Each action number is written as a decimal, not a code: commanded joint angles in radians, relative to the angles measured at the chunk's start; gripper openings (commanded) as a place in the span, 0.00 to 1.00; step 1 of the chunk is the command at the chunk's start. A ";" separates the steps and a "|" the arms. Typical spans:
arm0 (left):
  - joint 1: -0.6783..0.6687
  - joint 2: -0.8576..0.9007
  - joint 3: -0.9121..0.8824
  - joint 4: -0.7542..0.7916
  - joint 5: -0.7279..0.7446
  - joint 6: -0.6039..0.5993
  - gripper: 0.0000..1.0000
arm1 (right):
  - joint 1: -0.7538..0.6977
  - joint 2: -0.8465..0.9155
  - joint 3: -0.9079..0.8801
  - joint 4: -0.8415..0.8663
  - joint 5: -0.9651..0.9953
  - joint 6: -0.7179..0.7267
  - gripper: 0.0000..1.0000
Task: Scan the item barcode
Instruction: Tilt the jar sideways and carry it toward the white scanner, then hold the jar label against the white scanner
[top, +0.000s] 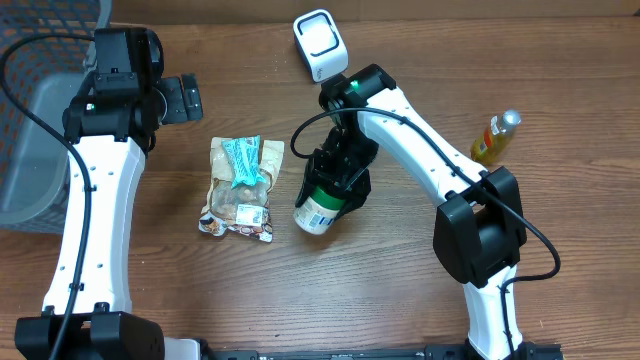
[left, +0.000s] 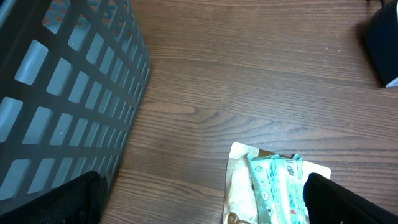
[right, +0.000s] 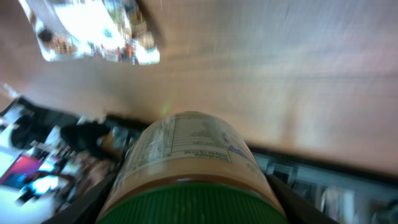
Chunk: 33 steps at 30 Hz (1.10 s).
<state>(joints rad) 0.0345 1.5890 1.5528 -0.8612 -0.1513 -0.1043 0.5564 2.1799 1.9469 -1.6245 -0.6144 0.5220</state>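
The item is a jar (top: 316, 214) with a green lid and a white printed label, held tilted just above the table in my right gripper (top: 336, 186). In the right wrist view the jar (right: 186, 155) fills the space between both fingers (right: 87, 205), label side facing the camera. A white barcode scanner (top: 318, 45) stands at the back of the table, beyond the jar. My left gripper (top: 186, 98) hangs open and empty at the left. Its dark fingertips (left: 339, 199) frame bare wood and the edge of a snack pouch (left: 267, 186).
A beige snack pouch with a teal packet on top (top: 240, 188) lies left of the jar. A grey slotted basket (top: 30, 140) sits at the far left, close beside my left gripper (left: 202, 202). A yellow bottle (top: 495, 137) stands at the right.
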 joint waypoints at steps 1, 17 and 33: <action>-0.002 0.001 0.007 0.001 -0.006 0.008 1.00 | -0.003 -0.012 0.031 0.048 0.180 -0.006 0.40; -0.002 0.001 0.007 0.001 -0.006 0.008 1.00 | -0.046 -0.012 0.118 0.360 0.655 -0.184 0.23; -0.002 0.001 0.007 0.001 -0.006 0.008 0.99 | -0.055 -0.012 0.330 0.586 0.711 -0.426 0.15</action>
<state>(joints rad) 0.0345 1.5890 1.5528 -0.8612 -0.1513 -0.1040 0.4988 2.1826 2.2570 -1.0729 0.0761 0.1184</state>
